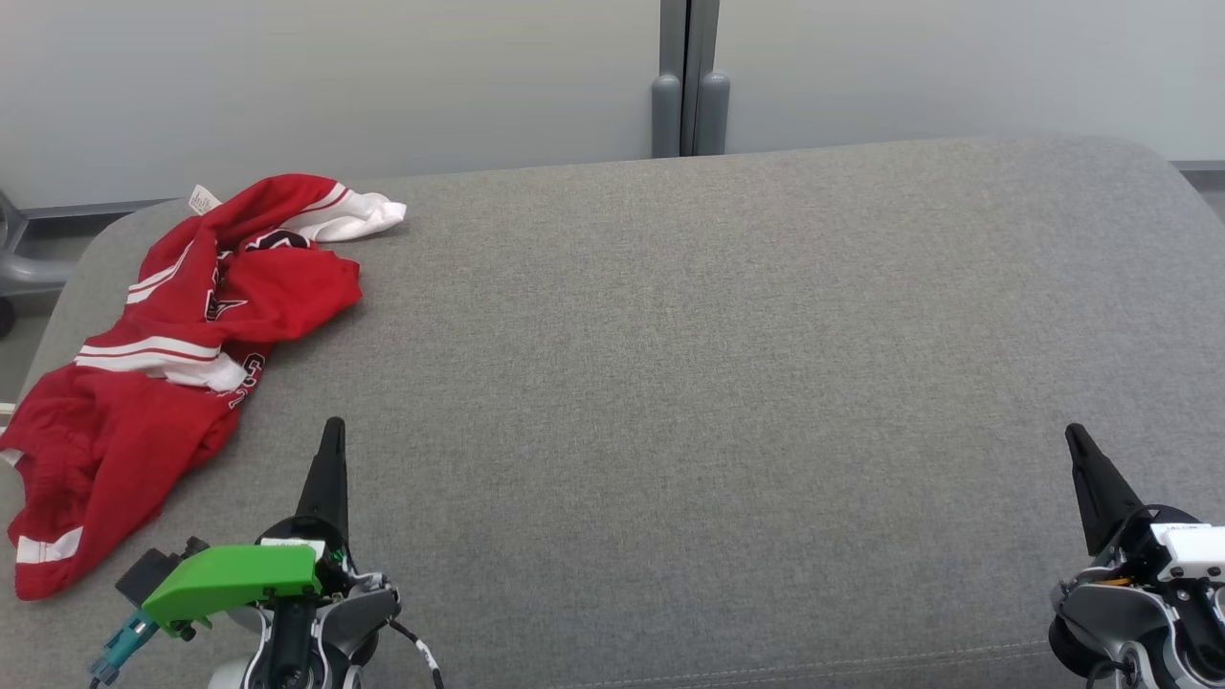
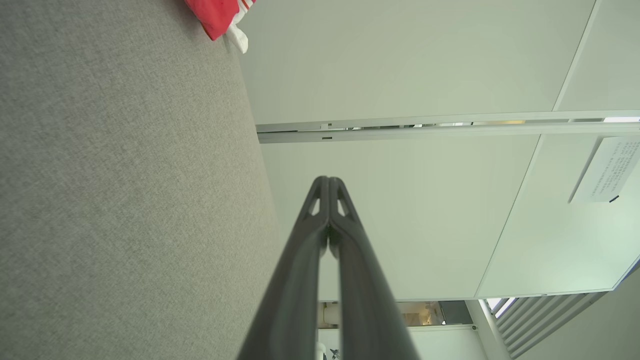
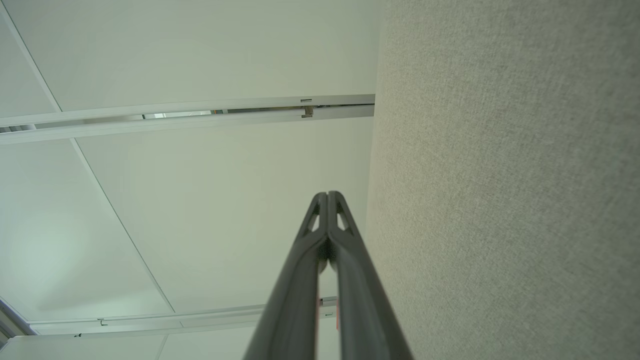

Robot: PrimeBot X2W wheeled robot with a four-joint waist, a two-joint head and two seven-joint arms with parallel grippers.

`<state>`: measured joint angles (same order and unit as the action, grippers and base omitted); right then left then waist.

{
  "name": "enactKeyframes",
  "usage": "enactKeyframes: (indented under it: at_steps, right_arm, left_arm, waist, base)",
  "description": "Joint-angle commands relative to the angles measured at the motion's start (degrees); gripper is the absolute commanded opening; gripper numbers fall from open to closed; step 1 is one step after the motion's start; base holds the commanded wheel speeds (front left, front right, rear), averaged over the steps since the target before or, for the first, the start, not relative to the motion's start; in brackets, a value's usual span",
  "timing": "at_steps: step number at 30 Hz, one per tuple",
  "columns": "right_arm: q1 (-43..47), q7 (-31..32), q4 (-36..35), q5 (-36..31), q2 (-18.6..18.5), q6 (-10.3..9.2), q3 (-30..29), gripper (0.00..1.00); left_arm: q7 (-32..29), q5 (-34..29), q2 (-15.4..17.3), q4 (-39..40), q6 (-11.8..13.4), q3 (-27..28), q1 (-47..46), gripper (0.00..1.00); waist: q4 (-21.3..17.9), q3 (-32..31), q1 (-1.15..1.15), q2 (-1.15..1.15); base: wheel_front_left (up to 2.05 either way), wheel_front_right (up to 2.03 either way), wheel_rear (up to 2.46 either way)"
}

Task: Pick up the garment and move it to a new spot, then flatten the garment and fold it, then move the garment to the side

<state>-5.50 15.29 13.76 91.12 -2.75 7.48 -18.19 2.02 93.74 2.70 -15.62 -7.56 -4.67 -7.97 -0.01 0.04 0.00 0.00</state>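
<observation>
Pointing forward at the near edge, the left gripper and right gripper were each pinched fully closed with nothing held, well apart over the grey pad. The garment, red with white stripes, lay crumpled along the pad's left side, beyond the left gripper. A pale wall stood behind.

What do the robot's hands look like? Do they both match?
Both jaws are long, dark, pointy fingers, like beaks, on grey and black wrists. The left wrist wears a bright green cover, a teal plug and a black-and-white cable. The right wrist has a white block instead.
</observation>
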Motion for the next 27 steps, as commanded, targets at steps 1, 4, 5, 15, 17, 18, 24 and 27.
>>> enactKeyframes:
  at_steps: [1, 4, 5, 15, 17, 18, 24, 27]
  right_arm:
    - [-0.41, 0.02, 0.06, 0.21, -0.27, 0.03, -0.06, 0.0]
    - [-0.41, 0.02, 0.06, 0.21, -0.27, 0.03, -0.06, 0.0]
    - [-0.41, 0.02, 0.06, 0.21, -0.27, 0.03, -0.06, 0.0]
    - [-0.41, 0.02, 0.06, 0.21, -0.27, 0.03, -0.06, 0.0]
    - [-0.41, 0.02, 0.06, 0.21, -0.27, 0.03, -0.06, 0.0]
    - [-0.41, 0.02, 0.06, 0.21, -0.27, 0.03, -0.06, 0.0]
    - [-0.41, 0.02, 0.06, 0.21, -0.27, 0.03, -0.06, 0.0]
    - [0.12, -0.04, 0.21, -0.02, 0.09, 0.0, 0.05, 1.0]
  left_arm:
    - [-0.14, 0.13, 0.04, -0.02, -0.2, 0.05, -0.78, 0.0]
    - [-0.14, 0.13, 0.04, -0.02, -0.2, 0.05, -0.78, 0.0]
    - [-0.14, 0.13, 0.04, -0.02, -0.2, 0.05, -0.78, 0.0]
    - [-0.14, 0.13, 0.04, -0.02, -0.2, 0.05, -0.78, 0.0]
    - [-0.14, 0.13, 0.04, -0.02, -0.2, 0.05, -0.78, 0.0]
    - [-0.14, 0.13, 0.04, -0.02, -0.2, 0.05, -0.78, 0.0]
    - [-0.14, 0.13, 0.04, -0.02, -0.2, 0.05, -0.78, 0.0]
    - [0.03, -0.01, -0.01, -0.16, 0.01, -0.04, 0.14, 1.0]
  waist:
    - [0.0, 0.0, 0.0, 0.0]
    - [0.0, 0.0, 0.0, 0.0]
    - [0.0, 0.0, 0.0, 0.0]
    - [0.0, 0.0, 0.0, 0.0]
    - [0.0, 0.0, 0.0, 0.0]
    - [0.0, 0.0, 0.0, 0.0]
    - [0.0, 0.0, 0.0, 0.0]
    - [0.0, 0.0, 0.0, 0.0]
  base:
    - [0.0, 0.0, 0.0]
    - [0.0, 0.0, 0.0]
    - [0.0, 0.0, 0.0]
    - [0.0, 0.0, 0.0]
    - [0.0, 0.0, 0.0]
    - [0.0, 0.0, 0.0]
    - [0.0, 0.0, 0.0]
    - [0.0, 0.0, 0.0]
